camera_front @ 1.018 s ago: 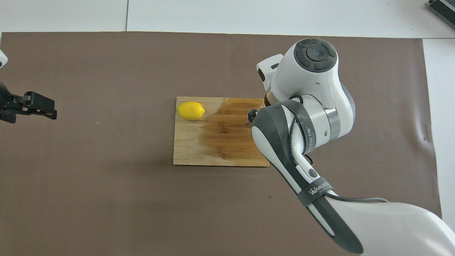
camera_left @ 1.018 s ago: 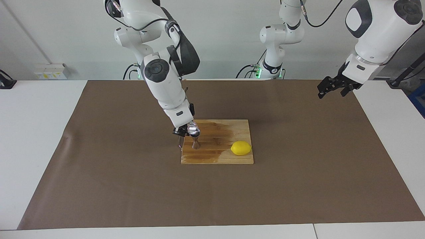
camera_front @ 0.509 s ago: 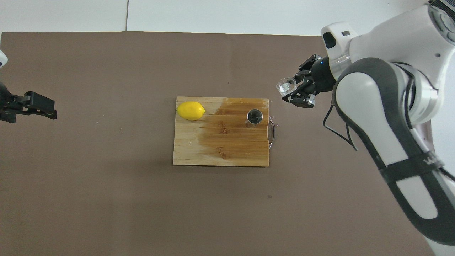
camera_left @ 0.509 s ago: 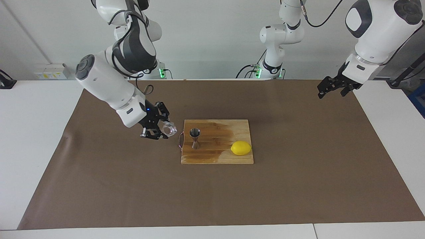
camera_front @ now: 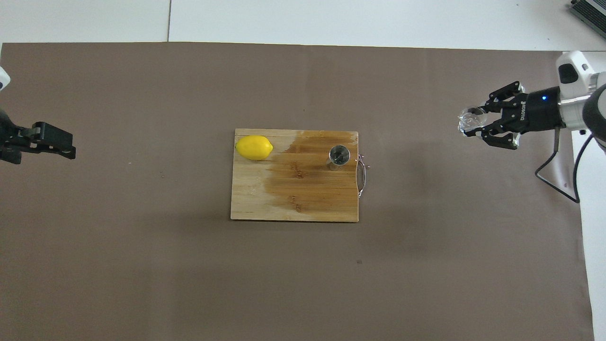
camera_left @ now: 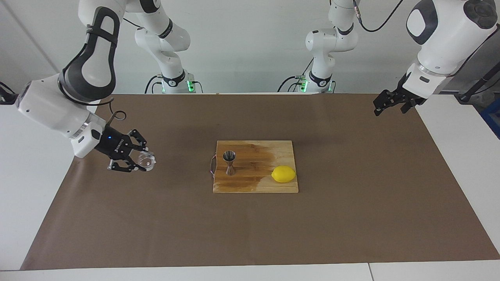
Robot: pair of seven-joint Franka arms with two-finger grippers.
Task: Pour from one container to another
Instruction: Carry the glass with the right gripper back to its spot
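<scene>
On cutting board (camera_left: 256, 183) upright jigger (camera_left: 229, 162), right gripper (camera_left: 141, 160) gripping glass cup (camera_left: 146, 160)

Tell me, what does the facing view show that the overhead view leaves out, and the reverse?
Only the facing view shows both arms with their bases, and the jigger side-on, an hourglass standing upright.

Only the overhead view looks straight down into the jigger's mouth.

Both show the right gripper holding the glass cup in the air over the brown mat, the left gripper waiting at its own end, and the lemon on the cutting board.
</scene>
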